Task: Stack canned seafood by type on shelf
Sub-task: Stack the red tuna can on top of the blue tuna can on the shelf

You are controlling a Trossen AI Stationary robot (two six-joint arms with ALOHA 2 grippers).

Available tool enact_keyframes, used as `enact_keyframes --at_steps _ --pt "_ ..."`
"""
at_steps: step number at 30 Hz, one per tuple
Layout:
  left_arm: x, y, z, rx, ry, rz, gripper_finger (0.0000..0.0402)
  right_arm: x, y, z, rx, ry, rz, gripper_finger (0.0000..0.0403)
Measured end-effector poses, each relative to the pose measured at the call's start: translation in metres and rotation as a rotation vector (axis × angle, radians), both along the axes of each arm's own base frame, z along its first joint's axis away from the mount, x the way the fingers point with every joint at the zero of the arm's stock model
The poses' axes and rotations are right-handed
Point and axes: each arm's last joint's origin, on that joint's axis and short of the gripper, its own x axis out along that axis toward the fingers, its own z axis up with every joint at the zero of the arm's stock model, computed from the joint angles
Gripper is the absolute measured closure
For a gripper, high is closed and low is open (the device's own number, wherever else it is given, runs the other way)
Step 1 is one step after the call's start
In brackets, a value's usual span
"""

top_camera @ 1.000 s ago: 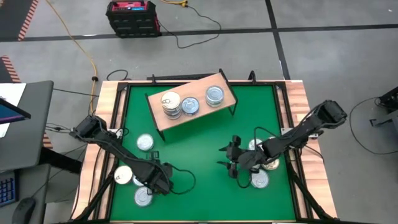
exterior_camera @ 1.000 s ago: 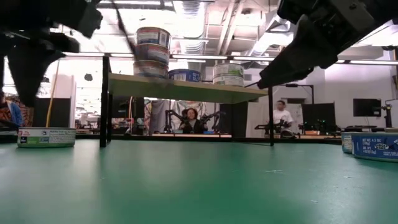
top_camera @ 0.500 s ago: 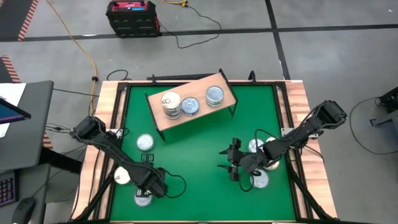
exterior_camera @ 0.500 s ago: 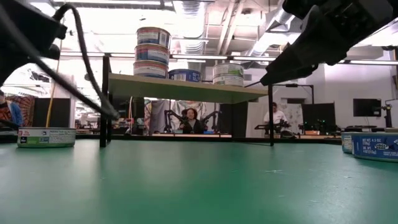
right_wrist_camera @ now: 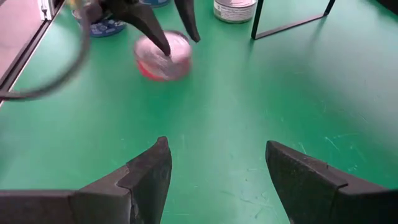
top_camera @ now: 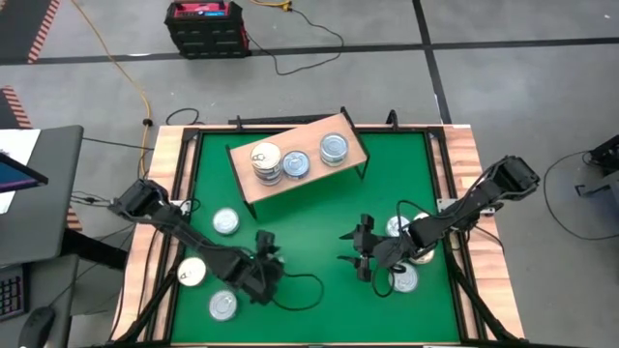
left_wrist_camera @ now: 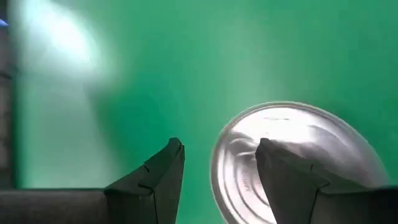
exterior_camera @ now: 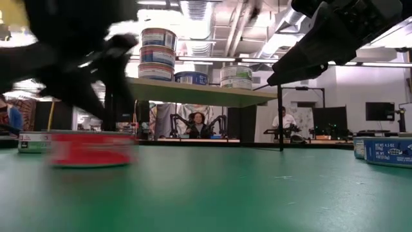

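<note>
A red-sided can with a silver lid (left_wrist_camera: 298, 155) moves over the green table near its middle, smeared by motion in the low view (exterior_camera: 93, 148) and the right wrist view (right_wrist_camera: 165, 55). My left gripper (left_wrist_camera: 217, 146) is open right above it (top_camera: 263, 274), one finger over the lid and the other beside the can. My right gripper (right_wrist_camera: 214, 180) hangs wide open over bare table (top_camera: 360, 253), right of centre. The shelf (top_camera: 319, 174) stands at the far side on black legs, bearing a stack of three cans (exterior_camera: 158, 55) and a stack of two and one single can. My left gripper sweeps sideways with the red-sided can, with one finger (left_wrist_camera: 280, 180) over the lid's edge (left_wrist_camera: 242, 155). The can is moving over the table.
Three loose cans lie on the left side of the table (top_camera: 224, 222) (top_camera: 191, 271) (top_camera: 222, 305). Several more cluster by my right arm (top_camera: 404, 278). Bare green table lies between the grippers and the shelf. People sit in the room beyond.
My left gripper has swung from beside the near-left can toward the table's right and middle. A red-sided can, unseen in the earlier low views, now shows under it and moves with it, smeared by movement.
</note>
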Motion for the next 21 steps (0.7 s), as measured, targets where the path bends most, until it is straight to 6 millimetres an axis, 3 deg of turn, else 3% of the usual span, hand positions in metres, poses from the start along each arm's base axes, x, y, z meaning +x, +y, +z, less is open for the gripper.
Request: enact_keyframes --at_steps 4,10,15,21 --pt "0.024 0.0 0.014 0.011 -0.191 -0.049 0.0212 -0.002 -0.001 0.0 -0.005 0.014 -0.001 0.0117" --pt "0.032 -0.002 0.03 -0.178 -0.163 -0.046 0.0212 -0.009 -0.001 0.006 0.015 0.028 -0.005 0.0117" --pt "0.018 0.003 0.011 -0.388 0.036 0.114 0.0212 -0.005 -0.001 -0.003 0.001 0.056 -0.011 0.0117" --pt "0.002 0.015 -0.012 -0.372 0.046 0.322 0.0212 0.013 -0.004 -0.021 -0.004 0.056 0.004 0.0117"
